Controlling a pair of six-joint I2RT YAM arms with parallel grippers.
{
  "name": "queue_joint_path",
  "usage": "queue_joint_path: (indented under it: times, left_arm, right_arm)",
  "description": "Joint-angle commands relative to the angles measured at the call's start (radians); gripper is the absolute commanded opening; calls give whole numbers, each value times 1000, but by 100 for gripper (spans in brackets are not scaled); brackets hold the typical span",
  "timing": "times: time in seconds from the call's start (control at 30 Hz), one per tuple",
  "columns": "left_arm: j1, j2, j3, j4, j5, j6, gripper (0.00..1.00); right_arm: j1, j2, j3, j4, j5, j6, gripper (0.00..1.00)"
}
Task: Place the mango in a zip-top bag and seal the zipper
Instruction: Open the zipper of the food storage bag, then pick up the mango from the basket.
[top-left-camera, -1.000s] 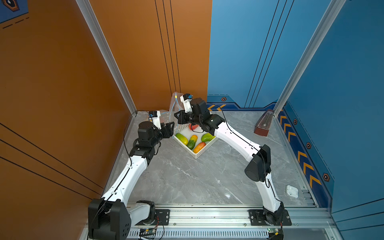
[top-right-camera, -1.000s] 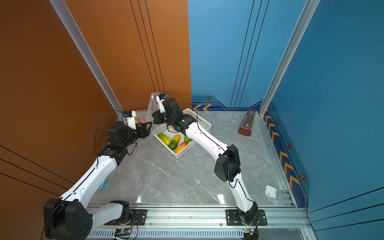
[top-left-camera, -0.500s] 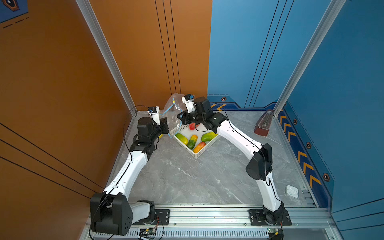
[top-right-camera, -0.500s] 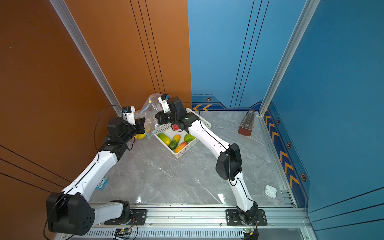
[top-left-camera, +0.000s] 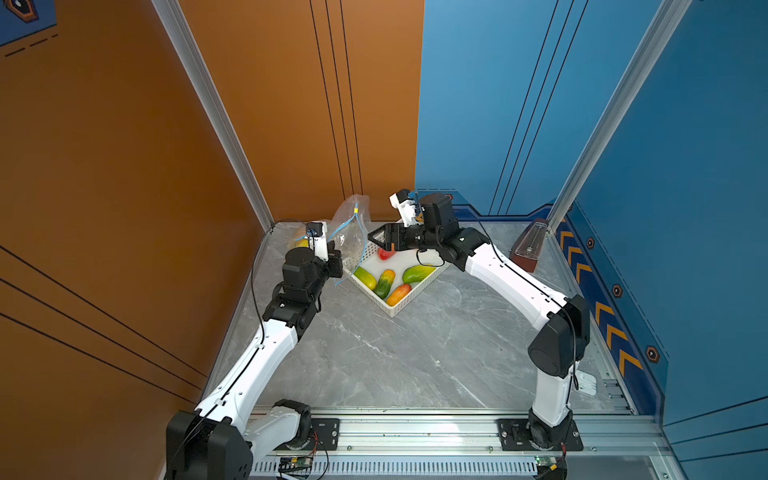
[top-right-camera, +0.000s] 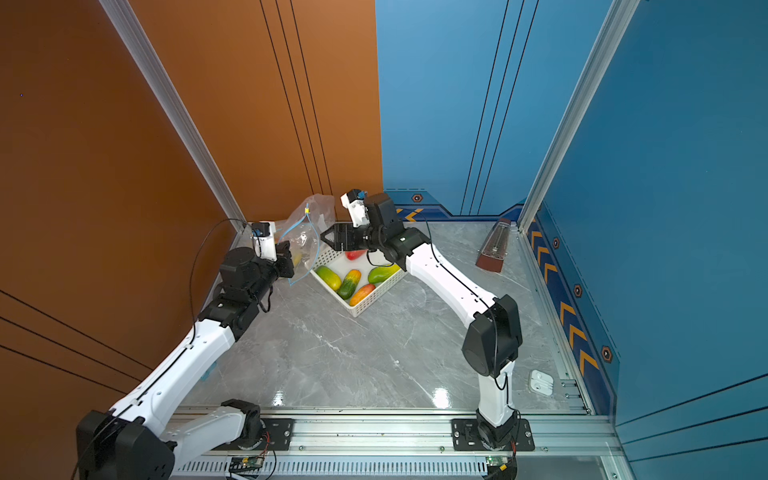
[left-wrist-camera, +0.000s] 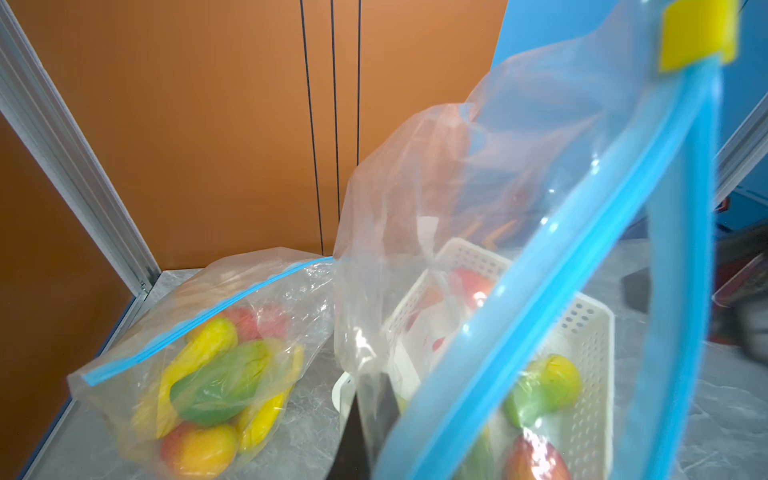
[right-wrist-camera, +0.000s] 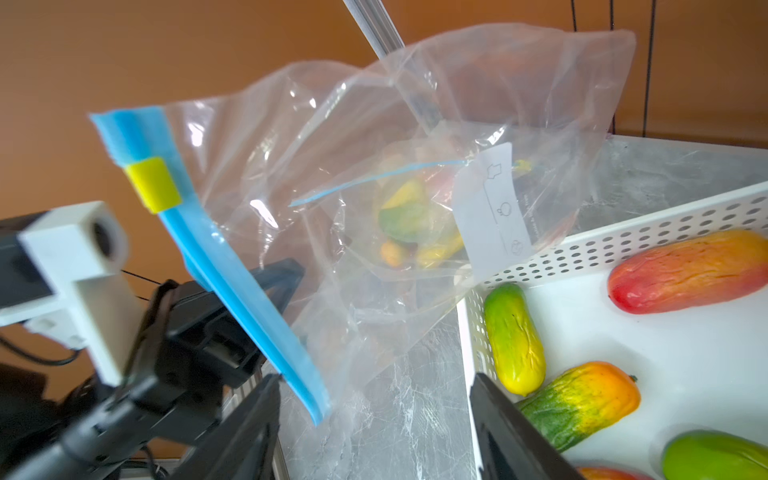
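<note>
**Top views.** In both top views the zip-top bag (top-left-camera: 353, 222) is seen raised near the back corner. It is clamped at its zipper edge by the left gripper (top-left-camera: 336, 266), whose jaws are closed on the plastic. The right gripper (top-left-camera: 374, 239) is positioned just beside the bag, above the white basket (top-left-camera: 409, 301), with jaws apart and nothing held.

Risk: the bag is supported at one point only. The mouth may sag shut, or the film may slip from the jaws, and a mango would then be blocked at insertion.

Five mangoes (top-left-camera: 417, 273) are lying in the basket; none is in the held bag.

**Left wrist view.** The blue zipper track (left-wrist-camera: 540, 291) is seen close to the lens, its two halves parted. The yellow slider (left-wrist-camera: 698, 35) is seated near the raised end. A second bag (left-wrist-camera: 208, 365), already filled with fruit, is lying behind; the two bags could be confused.

**Right wrist view.** The held bag is shown clear, crinkled and empty, with a white label (right-wrist-camera: 494, 212). The mangoes are shown elongated and glossy, graded from green through yellow to red.
</note>
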Motion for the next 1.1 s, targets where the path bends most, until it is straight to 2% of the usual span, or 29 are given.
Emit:
queue_joint_path:
  times: [0.0,0.07,0.13,0.2,0.3,0.4,0.47,0.63,0.83,1.07]
  left_arm:
    - [-2,25,8,4,-101,18,0]
    - [0,28,19,4,-102,18,0]
    - [-3,28,33,5,-92,12,0]
    - [-6,29,46,6,-110,9,0]
    - [0,15,58,6,-172,27,0]
    - [9,-29,58,5,-233,55,0]
    - [6,-61,53,6,-234,65,0]
    - [-72,-53,34,6,-242,106,0]
    - [-120,0,9,19,-136,56,0]
    - [-116,24,-12,35,-145,50,0]
  right_arm:
    - [-29,-127,-124,118,-2,72,74]
    - [-50,-169,-211,106,94,107,73]
    - [-40,-151,-249,47,210,124,73]
    - [0,-62,-193,-86,303,108,73]
    - [45,103,-65,-222,358,124,71]
    - [63,233,35,-272,381,146,71]
    - [101,334,118,-319,392,145,70]
    - [112,506,299,-428,412,148,67]
    - [86,582,358,-462,475,165,67]
    - [76,709,527,-493,437,157,65]
